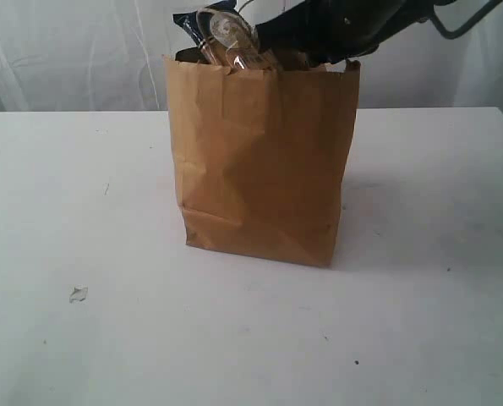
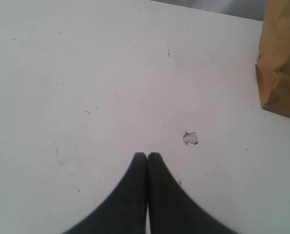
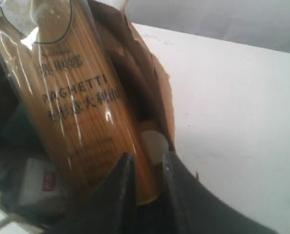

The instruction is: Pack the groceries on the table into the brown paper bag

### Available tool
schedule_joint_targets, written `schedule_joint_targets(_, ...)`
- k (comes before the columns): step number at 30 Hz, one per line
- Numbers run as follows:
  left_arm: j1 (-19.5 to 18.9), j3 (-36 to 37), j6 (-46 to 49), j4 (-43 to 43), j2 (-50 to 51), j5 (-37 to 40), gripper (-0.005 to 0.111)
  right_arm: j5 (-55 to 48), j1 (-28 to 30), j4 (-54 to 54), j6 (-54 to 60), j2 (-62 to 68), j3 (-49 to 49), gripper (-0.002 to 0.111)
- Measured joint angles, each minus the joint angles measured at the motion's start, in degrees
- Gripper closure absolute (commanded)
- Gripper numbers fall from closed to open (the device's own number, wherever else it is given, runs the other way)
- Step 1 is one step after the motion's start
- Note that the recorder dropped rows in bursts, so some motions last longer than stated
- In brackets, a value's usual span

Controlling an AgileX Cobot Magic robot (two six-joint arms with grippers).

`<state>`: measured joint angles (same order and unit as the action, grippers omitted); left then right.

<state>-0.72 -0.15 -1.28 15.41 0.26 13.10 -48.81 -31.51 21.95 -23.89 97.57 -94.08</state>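
The long spaghetti packet leans inside the brown paper bag, its top out at 11 o'clock. My right jaws stand slightly apart by it. My left jaws are closed above the desk.

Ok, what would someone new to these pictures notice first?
The tall creased brown kraft paper bag stands upright in the middle of the white tabletop. A long clear packet of golden spaghetti pokes out of its open top, with the right gripper at the bag's mouth, jaws slightly apart. The left gripper hangs shut over bare table near a small scrap.
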Motion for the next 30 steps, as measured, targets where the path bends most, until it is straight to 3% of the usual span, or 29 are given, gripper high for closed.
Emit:
schedule_joint_targets(2, 0.0, 0.0, 0.0, 0.0, 0.0, 0.0, 0.107, -1.83, 0.0, 0.34, 2.16, -0.63, 0.0, 0.108)
schedule_joint_targets(6, 0.0, 0.0, 0.0, 0.0, 0.0, 0.0, 0.107, -9.54, 1.21, 7.18, 6.18, -3.84, 0.57, 0.108)
schedule_joint_targets(9, 0.0, 0.0, 0.0, 0.0, 0.0, 0.0, 0.107, -9.22, 9.2, 9.12, 6.47, -4.48, 3.86, 0.108)
schedule_joint_targets(12, 0.0, 0.0, 0.0, 0.0, 0.0, 0.0, 0.107, -8.51, 19.15, 1.79, 9.17, -5.81, 8.55, 0.108)
schedule_joint_targets(17, 0.0, 0.0, 0.0, 0.0, 0.0, 0.0, 0.107, 4.73, 25.22, -5.08, 12.47, -18.83, 23.1, 0.108)
schedule_joint_targets(23, 0.0, 0.0, 0.0, 0.0, 0.0, 0.0, 0.107, 23.51, 25.81, -4.44, 10.34, -38.8, 40.59, 0.108)
schedule_joint_targets(30, 0.0, 0.0, 0.0, 0.0, 0.0, 0.0, 0.107, 32.02, 25.81, -3.74, 9.97, -58.13, 49.76, 0.108)
